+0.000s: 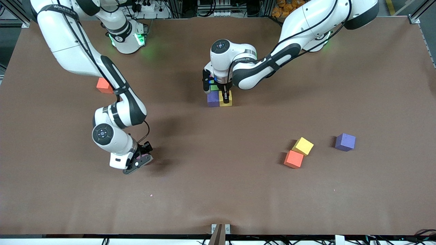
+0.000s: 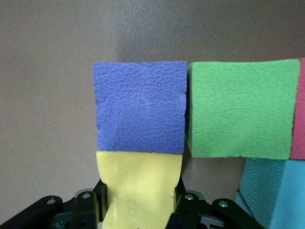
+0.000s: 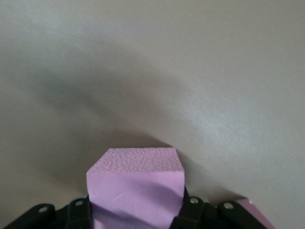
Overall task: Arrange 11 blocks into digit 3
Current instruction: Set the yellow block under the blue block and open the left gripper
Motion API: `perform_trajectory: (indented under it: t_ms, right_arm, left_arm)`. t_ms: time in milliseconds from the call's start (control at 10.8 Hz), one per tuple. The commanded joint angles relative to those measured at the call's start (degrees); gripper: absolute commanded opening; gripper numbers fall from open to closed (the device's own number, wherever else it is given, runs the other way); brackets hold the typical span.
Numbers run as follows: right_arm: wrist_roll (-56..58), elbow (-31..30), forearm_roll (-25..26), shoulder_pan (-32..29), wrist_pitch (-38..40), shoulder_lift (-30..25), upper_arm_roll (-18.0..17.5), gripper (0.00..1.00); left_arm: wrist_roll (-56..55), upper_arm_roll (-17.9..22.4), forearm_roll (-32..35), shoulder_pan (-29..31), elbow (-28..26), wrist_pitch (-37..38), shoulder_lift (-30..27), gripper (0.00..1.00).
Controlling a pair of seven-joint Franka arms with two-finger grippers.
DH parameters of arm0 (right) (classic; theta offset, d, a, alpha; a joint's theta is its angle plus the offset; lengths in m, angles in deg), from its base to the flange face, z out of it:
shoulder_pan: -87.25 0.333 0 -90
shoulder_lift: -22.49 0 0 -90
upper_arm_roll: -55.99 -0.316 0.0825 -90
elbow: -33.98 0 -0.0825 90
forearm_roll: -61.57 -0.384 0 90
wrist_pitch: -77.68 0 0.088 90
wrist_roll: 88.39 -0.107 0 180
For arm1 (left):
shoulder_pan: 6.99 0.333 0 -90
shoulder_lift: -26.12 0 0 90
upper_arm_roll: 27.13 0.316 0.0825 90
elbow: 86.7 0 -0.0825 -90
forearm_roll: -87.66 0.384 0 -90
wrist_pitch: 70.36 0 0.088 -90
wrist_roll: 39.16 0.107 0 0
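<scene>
Left gripper (image 1: 225, 99) clamps matte yellow block (image 2: 139, 188), squeezed, touching purple block (image 2: 140, 105) beside green block (image 2: 240, 109). Right gripper (image 1: 141, 160) pinches pink block (image 3: 136, 188) at desk (image 1: 218, 177).

Purple foam cube (image 1: 213, 99) (image 1: 345, 142): two. Yellow foam cube (image 1: 229, 101) (image 1: 302, 146): two. Orange-red foam cube (image 1: 104, 85) (image 1: 293, 159): two. Pink foam cube (image 3: 136, 191) (image 2: 299, 109): three. Green foam cube (image 2: 238, 109): one. Cyan foam cube (image 2: 271, 195): one showing. Black two-finger grippers: two, left gripper (image 1: 225, 98) and right gripper (image 1: 143, 160).
</scene>
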Motion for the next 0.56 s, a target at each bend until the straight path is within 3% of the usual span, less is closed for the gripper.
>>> perform_trajectory:
  t_ms: [0,93,278,464]
  right_arm:
    - [-0.53,2.44,-0.36,1.59,1.67,-0.91,0.55,0.36]
    - [-0.70,2.54,-1.41,2.29,2.55,-1.71,0.55,0.37]
    - [-1.14,2.28,-6.06,2.73,2.21,-2.15,-0.06,0.37]
    - [-6.30,1.22,-7.05,5.79,3.43,-5.92,0.02,0.37]
  left_arm:
    - [0.36,2.88,1.60,-2.60,0.42,-2.60,0.34,0.57]
    - [-0.95,3.07,1.25,-2.61,0.51,-2.61,0.34,0.97]
    - [-1.49,3.07,0.98,-2.61,0.42,-2.61,-0.01,1.00]
    - [-1.31,2.72,0.72,-1.65,0.33,-2.52,-0.97,1.00]
